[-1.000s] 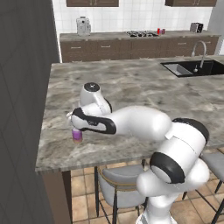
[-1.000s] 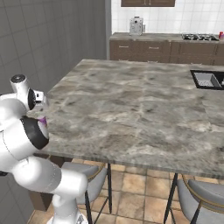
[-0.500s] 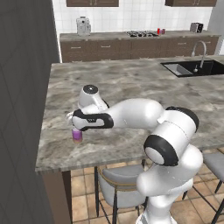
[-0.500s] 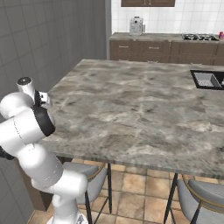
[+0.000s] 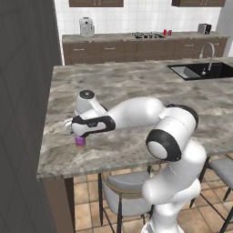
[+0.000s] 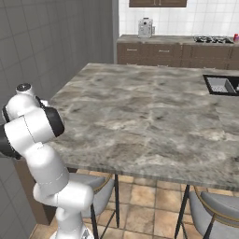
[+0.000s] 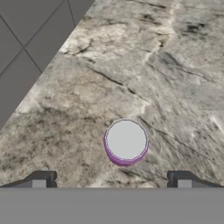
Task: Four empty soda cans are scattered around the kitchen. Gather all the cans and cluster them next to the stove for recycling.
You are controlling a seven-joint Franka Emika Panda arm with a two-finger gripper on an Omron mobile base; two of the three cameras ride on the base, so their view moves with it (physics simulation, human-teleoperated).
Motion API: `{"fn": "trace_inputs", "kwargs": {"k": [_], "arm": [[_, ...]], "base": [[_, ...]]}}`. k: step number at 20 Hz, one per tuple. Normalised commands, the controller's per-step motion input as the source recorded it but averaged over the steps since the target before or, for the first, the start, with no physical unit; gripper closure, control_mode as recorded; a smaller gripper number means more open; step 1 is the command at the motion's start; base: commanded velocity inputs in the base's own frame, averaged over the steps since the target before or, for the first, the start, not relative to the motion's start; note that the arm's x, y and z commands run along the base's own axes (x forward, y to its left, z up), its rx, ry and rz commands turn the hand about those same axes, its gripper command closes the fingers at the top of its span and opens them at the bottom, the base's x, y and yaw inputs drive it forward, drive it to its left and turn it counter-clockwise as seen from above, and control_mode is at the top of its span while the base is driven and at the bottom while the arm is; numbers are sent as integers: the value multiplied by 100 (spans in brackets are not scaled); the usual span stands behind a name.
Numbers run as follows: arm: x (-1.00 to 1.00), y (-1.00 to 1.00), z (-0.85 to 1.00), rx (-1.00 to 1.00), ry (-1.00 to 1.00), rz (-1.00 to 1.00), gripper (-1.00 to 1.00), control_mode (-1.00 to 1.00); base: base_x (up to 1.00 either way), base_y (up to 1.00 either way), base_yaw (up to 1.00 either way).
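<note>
A purple soda can [image 5: 80, 142] stands upright on the grey marbled island counter [image 5: 136, 91], near its front left corner. My gripper [image 5: 78, 129] hangs directly above it, pointing down. From the hand view I look onto the can's silver top [image 7: 126, 141], with my open gripper [image 7: 111, 178] and its dark fingertips [image 7: 42, 178] wide apart on either side, above the can. A bright red soda can [image 5: 169, 32] stands by the stove [image 5: 147, 34] on the far counter; the stove [image 6: 213, 39] also appears in the right base view.
The island's left edge [image 7: 48, 65] runs close to the can, with a grey wall beyond. A sink [image 5: 195, 71] is set in the island's right side. Stools [image 5: 123, 193] stand under the front edge. A coffee machine [image 5: 85, 27] and toaster [image 5: 204, 28] sit on the far counter.
The arm has swung further over the island's corner, the elbow moving right and forward, while the hand stays above the purple can. The jaws stay wide open.
</note>
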Motion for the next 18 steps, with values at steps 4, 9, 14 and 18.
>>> {"fn": "trace_inputs", "kwargs": {"k": [4, 9, 14, 18], "arm": [[2, 1, -24, -1, 0, 0, -100, -100], [21, 0, -1, 0, 0, 0, -100, -100], [15, 0, 0, 0, 0, 0, -100, -100], [0, 3, -11, 0, 0, 0, -100, -100]], "base": [[0, 0, 0], [0, 0, 0], [0, 0, 0], [0, 0, 0]]}}
